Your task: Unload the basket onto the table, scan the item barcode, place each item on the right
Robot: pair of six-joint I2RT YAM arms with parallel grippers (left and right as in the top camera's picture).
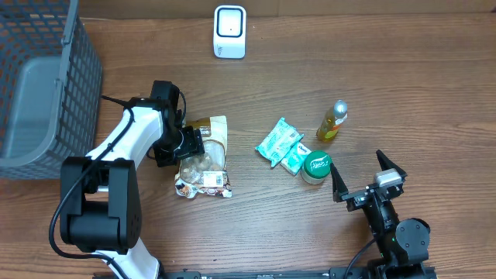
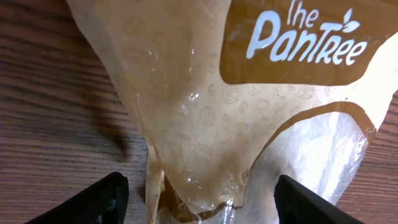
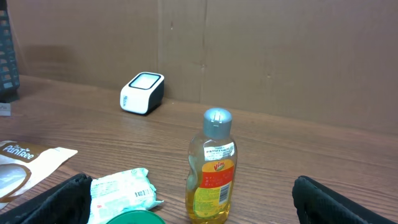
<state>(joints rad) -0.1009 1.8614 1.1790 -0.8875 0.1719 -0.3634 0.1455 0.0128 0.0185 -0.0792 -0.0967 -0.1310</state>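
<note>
Plastic: thin, crinkly snack bag [image 1: 203, 159]; likely light, soft, slippery.
Hold: probably the flat end between the fingers.
Left gripper [image 2: 199, 193]: spread wide astride it, nothing clamped.

Overhead top-down; both wrist views share bag [image 2: 186, 112].

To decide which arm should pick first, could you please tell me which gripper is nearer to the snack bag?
Left. The left gripper is right at the snack bag, open fingers straddling its end. The right gripper sits well off to its right, beyond the jar.
</note>
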